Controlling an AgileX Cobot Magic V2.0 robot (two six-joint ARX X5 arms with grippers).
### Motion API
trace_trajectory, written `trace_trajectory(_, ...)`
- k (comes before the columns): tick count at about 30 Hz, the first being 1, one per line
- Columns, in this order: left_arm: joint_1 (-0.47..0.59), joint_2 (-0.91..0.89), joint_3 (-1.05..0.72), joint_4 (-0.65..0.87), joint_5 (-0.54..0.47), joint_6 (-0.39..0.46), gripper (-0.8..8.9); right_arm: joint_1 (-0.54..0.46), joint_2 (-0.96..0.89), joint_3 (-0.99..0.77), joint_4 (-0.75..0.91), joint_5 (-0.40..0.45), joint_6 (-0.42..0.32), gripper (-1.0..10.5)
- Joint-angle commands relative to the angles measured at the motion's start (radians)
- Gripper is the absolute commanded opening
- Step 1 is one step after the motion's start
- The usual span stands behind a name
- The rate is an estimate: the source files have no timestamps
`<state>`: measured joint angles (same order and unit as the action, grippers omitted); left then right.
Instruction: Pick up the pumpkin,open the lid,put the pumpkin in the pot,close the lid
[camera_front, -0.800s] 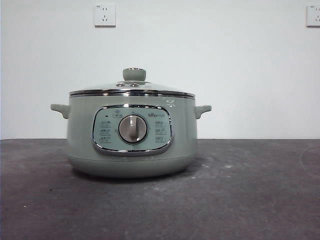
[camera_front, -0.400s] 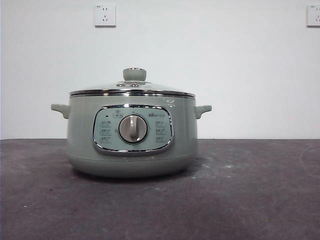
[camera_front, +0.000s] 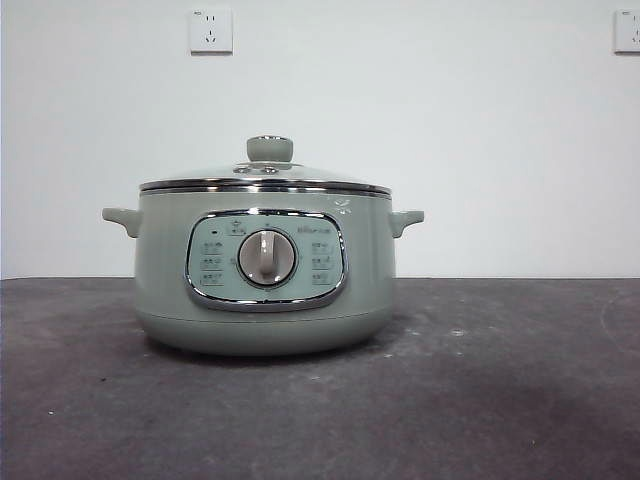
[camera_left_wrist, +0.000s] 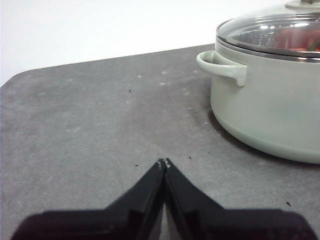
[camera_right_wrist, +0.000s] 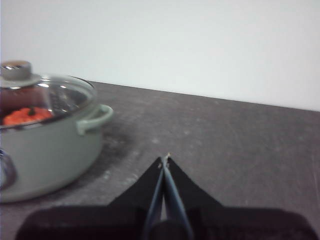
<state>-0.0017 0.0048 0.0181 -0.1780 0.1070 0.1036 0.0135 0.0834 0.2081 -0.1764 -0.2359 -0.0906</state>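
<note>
The sage-green pot stands on the dark table with the lid closed on it, knob on top. Through the glass lid the orange-red pumpkin shows inside the pot in the right wrist view and in the left wrist view. My left gripper is shut and empty, low over the table, apart from the pot. My right gripper is shut and empty, on the pot's other side. Neither gripper shows in the front view.
The grey tabletop spreads around the pot. A white wall with two sockets stands behind. The table's rounded corner shows in the left wrist view.
</note>
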Motion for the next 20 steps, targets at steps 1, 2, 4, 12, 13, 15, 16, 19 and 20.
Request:
trace_trajectory(1, 0.003, -0.002, -0.015, 0.001, 0.0, -0.007, -0.03, 0.003, -0.047, -0.08, 0.037, 0.011, 0.059, 0.0)
trace_trajectory(2, 0.003, -0.002, -0.015, 0.001, 0.001, -0.007, -0.03, 0.003, -0.062, -0.102, 0.038, 0.015, 0.071, 0.0)
trace_trajectory(4, 0.003, -0.002, -0.015, 0.001, 0.001, -0.007, -0.03, 0.008, -0.083, -0.138, 0.039, 0.044, 0.098, 0.0)
trace_trajectory(12, 0.003, -0.002, -0.015, 0.001, 0.0, -0.007, -0.04, 0.027, -0.082, -0.201, 0.009, 0.063, 0.122, 0.0)
trace_trajectory(13, 0.003, -0.002, -0.015, 0.001, 0.0, -0.007, -0.04, 0.027, -0.082, -0.201, 0.004, 0.064, 0.122, 0.0)
trace_trajectory(15, 0.003, -0.002, -0.015, 0.001, 0.0, -0.007, -0.04, 0.027, -0.082, -0.201, 0.004, 0.064, 0.119, 0.0)
trace_trajectory(16, 0.003, -0.002, -0.015, 0.001, 0.0, -0.007, -0.04, 0.027, -0.082, -0.201, 0.005, 0.064, 0.118, 0.0)
trace_trajectory(19, 0.003, -0.002, -0.015, 0.001, 0.0, -0.007, -0.04, 0.027, -0.082, -0.201, 0.004, 0.064, 0.119, 0.0)
trace_trajectory(20, 0.003, -0.002, -0.015, 0.001, 0.0, -0.007, -0.04, 0.027, -0.082, -0.201, 0.004, 0.063, 0.12, 0.0)
